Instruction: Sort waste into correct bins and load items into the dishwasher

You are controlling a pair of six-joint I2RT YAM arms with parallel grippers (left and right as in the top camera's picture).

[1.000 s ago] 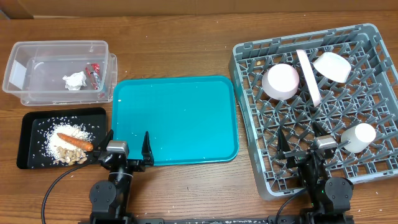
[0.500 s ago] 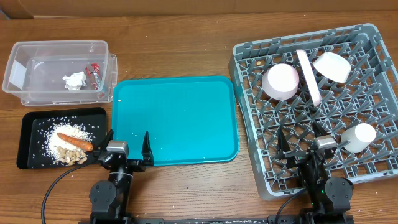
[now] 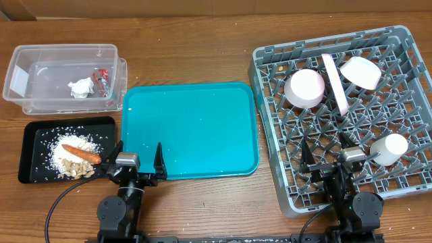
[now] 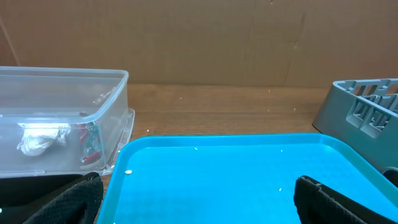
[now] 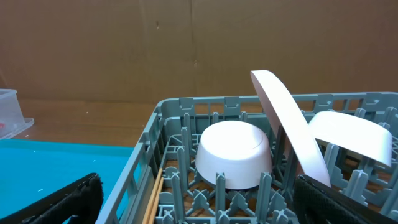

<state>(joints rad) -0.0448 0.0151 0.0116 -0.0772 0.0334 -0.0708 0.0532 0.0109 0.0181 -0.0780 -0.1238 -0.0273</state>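
Note:
The clear tub [image 3: 20,81] at far left holds the white paper wad [image 3: 82,87] and the red-and-white wrapper [image 3: 103,80]; both also show in the left wrist view [image 4: 40,138]. The black tray [image 3: 30,152] holds beige scraps [image 3: 77,169] and the carrot [image 3: 82,153]. The grey dish rack [image 3: 270,135] holds two bowls [image 3: 304,88] [image 3: 360,71], an upright plate [image 3: 335,83] and a cup [image 3: 389,148]. My left gripper [image 3: 138,156] is open and empty at the teal tray's near edge. My right gripper [image 3: 326,152] is open and empty over the rack's near part.
The large teal serving tray [image 3: 192,128] lies bare in the middle with a few crumbs. Two wooden chopsticks [image 5: 155,193] lie along the rack's left wall. Brown cardboard stands behind the table.

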